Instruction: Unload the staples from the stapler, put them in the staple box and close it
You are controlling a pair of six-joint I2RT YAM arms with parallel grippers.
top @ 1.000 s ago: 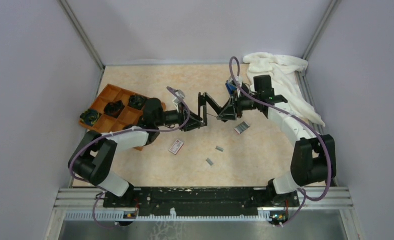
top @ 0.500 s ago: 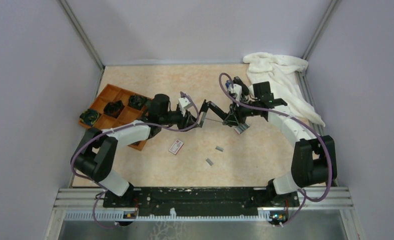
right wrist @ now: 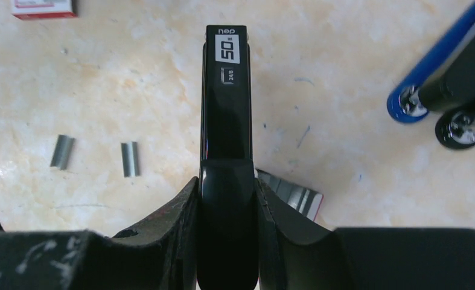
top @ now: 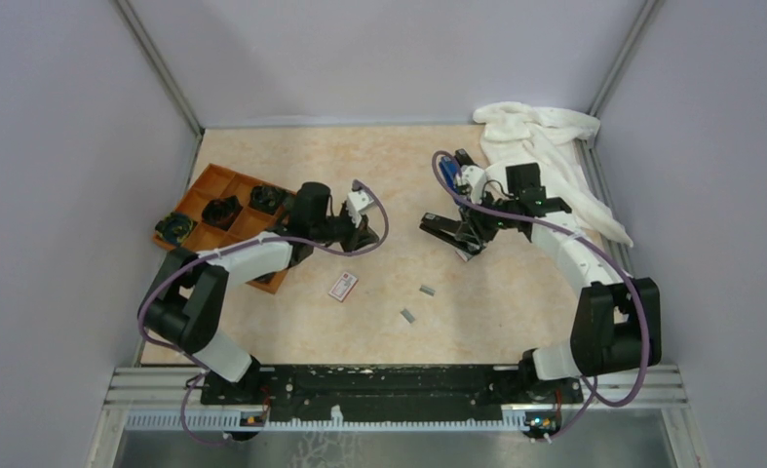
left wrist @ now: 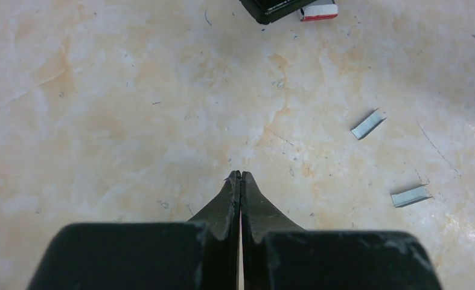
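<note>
1. Beige marbled tabletop [top: 379, 166] spreads across the whole cell, and my two arms reach over it from the near edge.
2. White cloth [top: 545, 146] lies crumpled in the far right corner.
3. Orange tray [top: 211, 183] sits at the left, and its compartments hold small dark items I cannot make out.
4. My right gripper [right wrist: 227, 181] is right of centre and clamps the rear of the black stapler [right wrist: 226, 90], with a finger pressed against each side. The stapler points left with its top folded down and has a white label on its nose. I cannot tell whether it rests on the table.
5. My left gripper [left wrist: 241, 175] is left of centre, just beside the tray. Its jaws are pressed fully together with nothing between them. The tips are over bare tabletop, well apart from the black stapler.
6. A blue stapler [right wrist: 440, 78] lies just beyond my right gripper on the far side, near the cloth.
7. A small red-edged pack [right wrist: 295, 196] with a grey ribbed face pokes out from under the black stapler.
8. A white-and-red box [top: 343, 285] lies on the near side of my left gripper.
9. Two short strips of staples [top: 426, 290] lie loose on the table, the second strip [top: 408, 315] nearer than the first. They are apart from each other, on the near side of the black stapler and to the right of the box.
</note>
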